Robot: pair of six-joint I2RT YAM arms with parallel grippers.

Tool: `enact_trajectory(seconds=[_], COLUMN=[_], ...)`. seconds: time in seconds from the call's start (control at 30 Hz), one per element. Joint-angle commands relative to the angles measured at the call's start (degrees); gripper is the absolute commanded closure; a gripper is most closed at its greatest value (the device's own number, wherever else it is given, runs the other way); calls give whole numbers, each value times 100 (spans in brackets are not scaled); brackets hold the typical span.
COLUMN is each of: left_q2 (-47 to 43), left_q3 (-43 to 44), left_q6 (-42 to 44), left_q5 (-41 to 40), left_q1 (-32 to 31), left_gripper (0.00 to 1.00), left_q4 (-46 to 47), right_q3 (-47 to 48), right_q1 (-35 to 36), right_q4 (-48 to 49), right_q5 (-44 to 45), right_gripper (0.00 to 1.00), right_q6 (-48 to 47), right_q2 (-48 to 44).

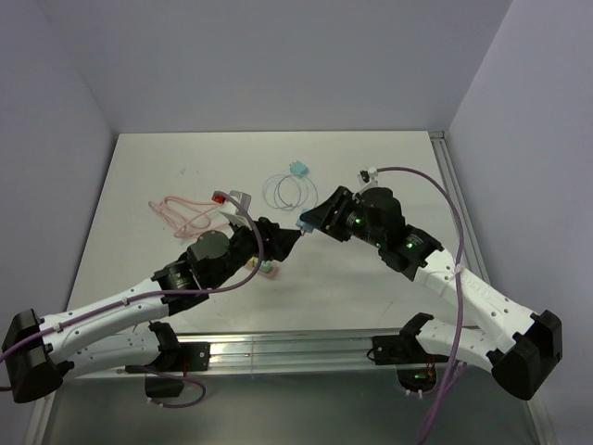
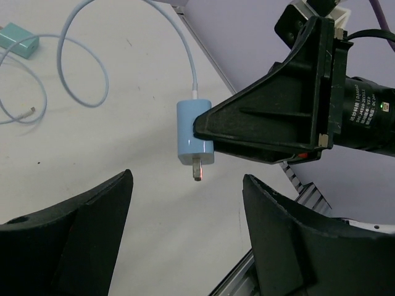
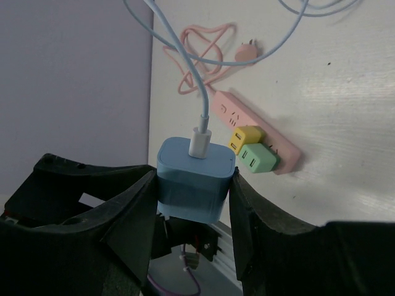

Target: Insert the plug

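My right gripper [image 1: 307, 225] is shut on a light blue charger plug [image 3: 194, 185] and holds it above the table, with its white-blue cable [image 3: 185, 68] running off it. In the left wrist view the plug [image 2: 193, 132] hangs prongs down, pinched by the right fingers [image 2: 271, 117]. The pink power strip [image 3: 247, 123] lies on the table with a yellow adapter [image 3: 245, 137] and a green adapter [image 3: 258, 158] plugged in. In the top view the strip [image 1: 270, 271] is mostly hidden under my left arm. My left gripper [image 2: 185, 209] is open and empty, just beside the plug.
The strip's pink cord [image 1: 181, 213] with a pink plug [image 1: 220, 197] lies coiled at the left. The blue cable loops [image 1: 287, 190] lie at the middle back next to a small teal adapter [image 1: 296, 169]. A metal rail [image 1: 296, 348] runs along the near table edge.
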Motion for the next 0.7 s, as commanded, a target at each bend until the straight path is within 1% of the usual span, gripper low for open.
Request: enact_trajectory(seconds=[0.0,0.17,0.4,0.57,0.67], left_q2=[-90,-108,15,146,199], left_q3=[-127,-171,-163,-101,-75], left_q6=[-92,-93,-101,-66,-49], left_q5=[144,144,100,100,100], left_q1=[-6,-14,-14,-14,-14], left_gripper=[23,25,27,33,42], left_q4=[607,633,624,712,739], right_q3=[14,23,111,172,198], right_q1=[189,435,611,717,778], right_q4=[206,162,100,91,91], right_q5=[297,649,720,720,851], right_gripper=[100,100,100,100,100], right_q6=[367,561,667,781,842], right_q2=[-61,-78,-78,-52,-60])
